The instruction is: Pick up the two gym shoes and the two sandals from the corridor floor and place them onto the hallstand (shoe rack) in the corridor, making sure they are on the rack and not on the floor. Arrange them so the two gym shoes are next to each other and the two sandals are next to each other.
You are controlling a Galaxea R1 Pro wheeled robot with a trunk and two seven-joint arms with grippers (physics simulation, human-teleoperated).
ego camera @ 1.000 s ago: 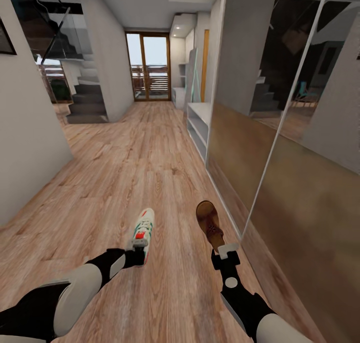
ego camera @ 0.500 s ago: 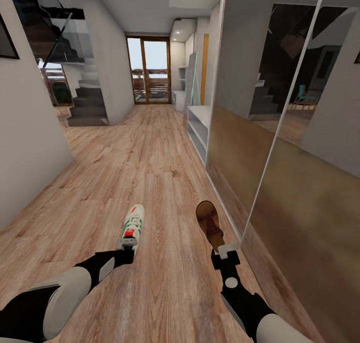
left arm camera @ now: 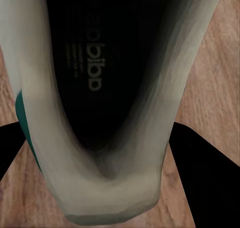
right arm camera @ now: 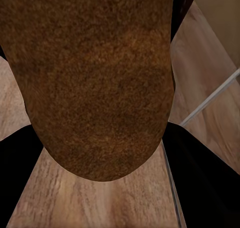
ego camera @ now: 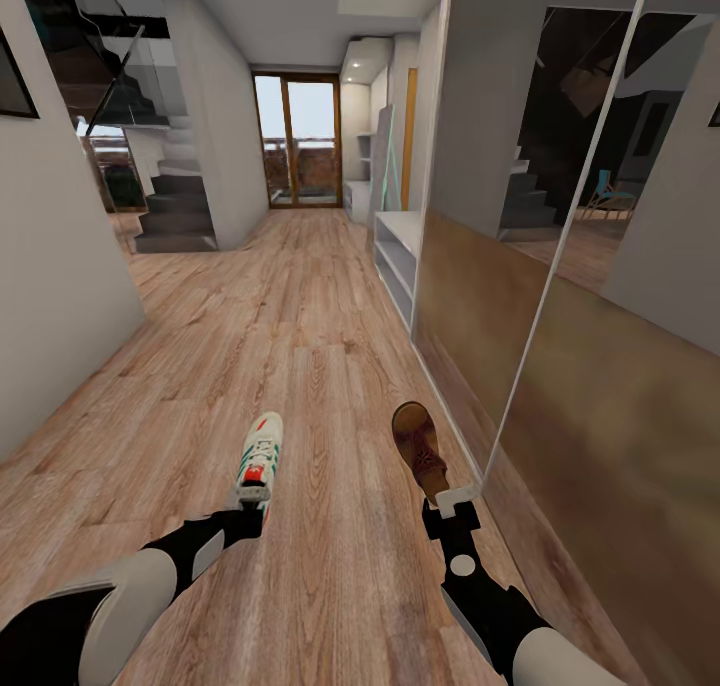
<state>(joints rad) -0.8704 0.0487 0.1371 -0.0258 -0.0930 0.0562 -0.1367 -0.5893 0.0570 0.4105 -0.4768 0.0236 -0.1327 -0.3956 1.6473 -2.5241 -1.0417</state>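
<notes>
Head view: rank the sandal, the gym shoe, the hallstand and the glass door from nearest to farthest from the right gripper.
1. sandal, held in the right gripper.
2. gym shoe, to its left, in the left gripper.
3. hallstand, ahead along the right wall.
4. glass door, at the corridor's far end.

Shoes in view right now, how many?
2. A white sneaker is held by the left gripper; a brown sandal is held by the right gripper, beside the mirrored wall. The other shoes may be out of frame.
</notes>
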